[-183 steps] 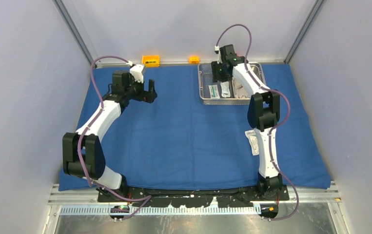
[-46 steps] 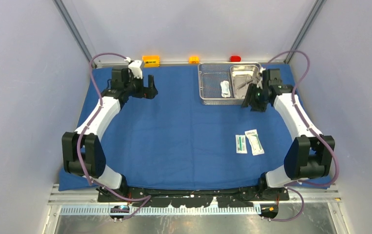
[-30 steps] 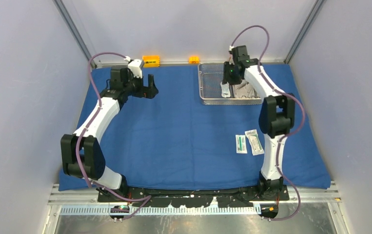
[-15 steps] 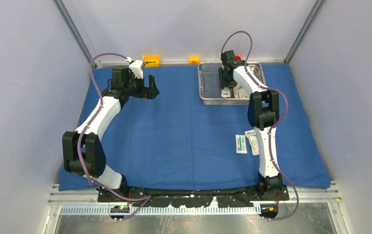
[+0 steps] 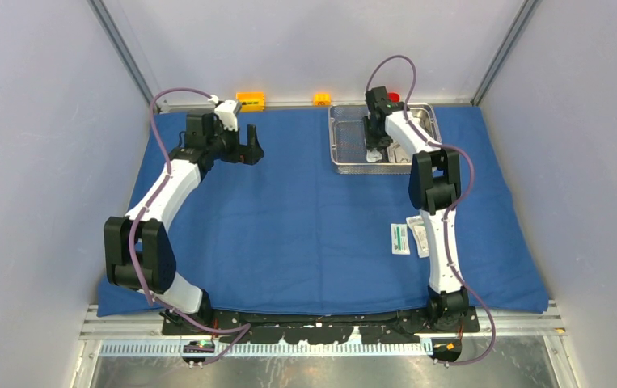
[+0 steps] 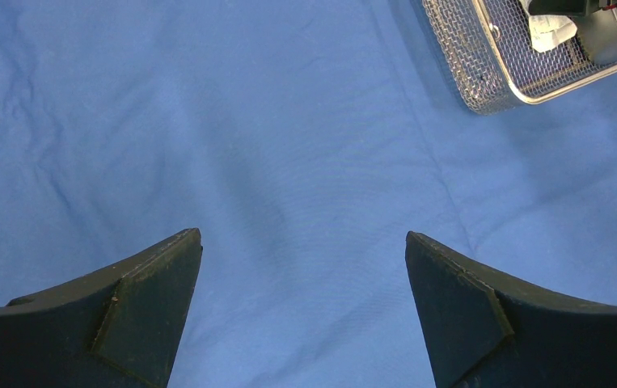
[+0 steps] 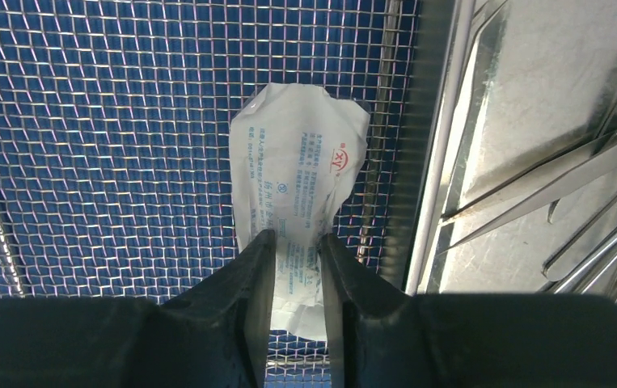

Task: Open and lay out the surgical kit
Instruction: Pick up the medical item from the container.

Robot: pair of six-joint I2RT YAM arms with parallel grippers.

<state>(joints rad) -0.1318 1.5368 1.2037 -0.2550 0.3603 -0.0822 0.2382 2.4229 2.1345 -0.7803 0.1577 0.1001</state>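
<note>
Pinching the white packet (image 7: 298, 182) between my right fingers (image 7: 244, 311), I am favouring a straight lift off the mesh tray (image 7: 86, 121) beneath. My left fingers (image 6: 147, 315) are standing wide apart.

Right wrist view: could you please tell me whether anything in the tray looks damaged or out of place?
The white packet in the mesh tray is crumpled, its top edge creased and curled, and the right pincer pinches its lower end. It lies beside the steel pan. Nothing else stands out.
</note>
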